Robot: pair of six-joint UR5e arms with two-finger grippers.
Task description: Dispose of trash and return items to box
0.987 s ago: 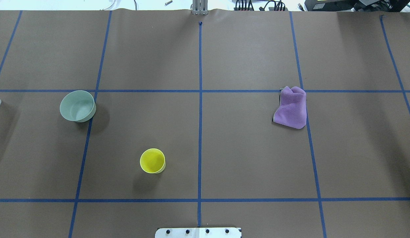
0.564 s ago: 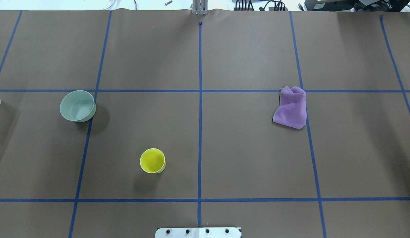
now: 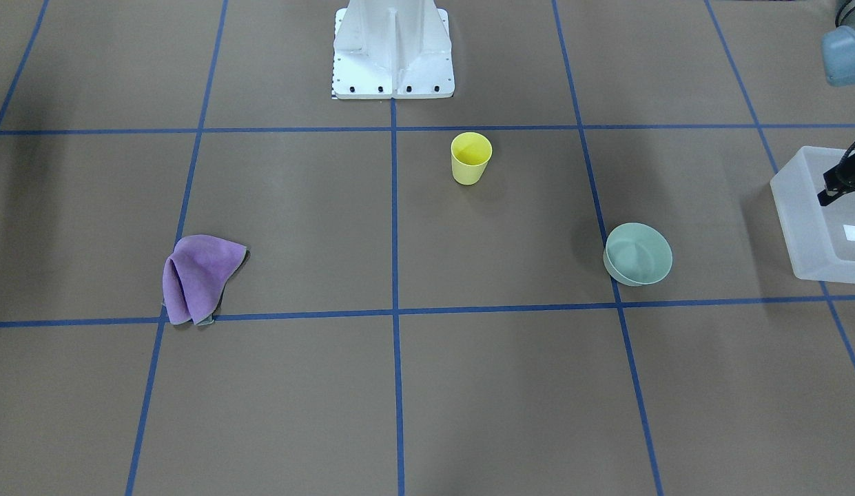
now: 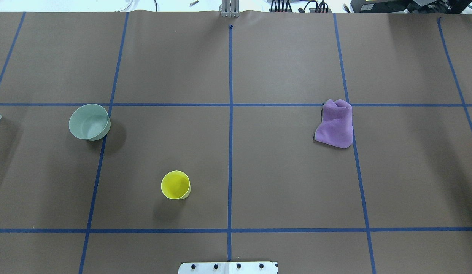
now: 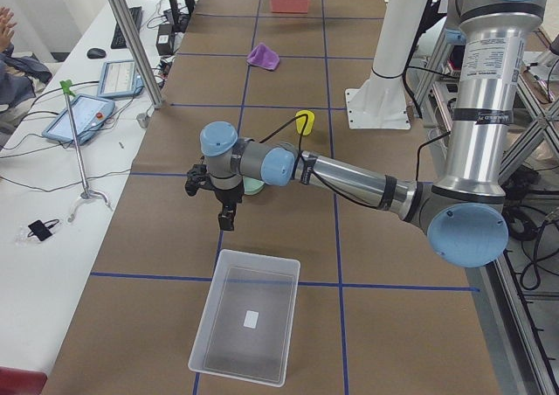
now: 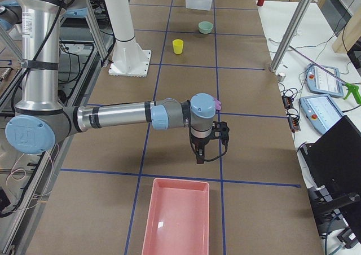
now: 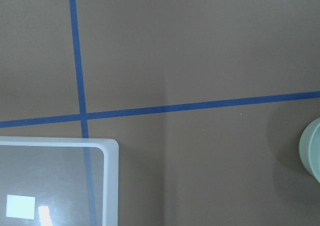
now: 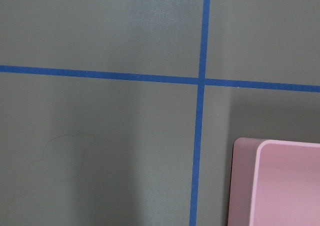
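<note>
Nothing has moved since the earlier overhead frames: bowl (image 4: 89, 121), yellow cup (image 4: 175, 185) and purple cloth (image 4: 334, 127) sit in the same spots on the bench (image 4: 281, 182). Bowl upright, empty, toward the bench's left edge, about midway between the robot-side and far edges, not in the box (image 5: 258, 256). Box stands at the left end of the bench, apart from the bowl, empty but for a white label on its floor. Left end effector (image 5: 217, 196) hangs over the bench between bowl and box, touching neither; cannot tell if its jaws are apart or together. Right end effector (image 6: 208, 146) hangs above the bench near the right end, between the cloth and a pink tray (image 6: 149, 221); jaw state cannot be told either. Cup upright nearer the robot-side edge, left of centre. Cloth crumpled in the right half.
</note>
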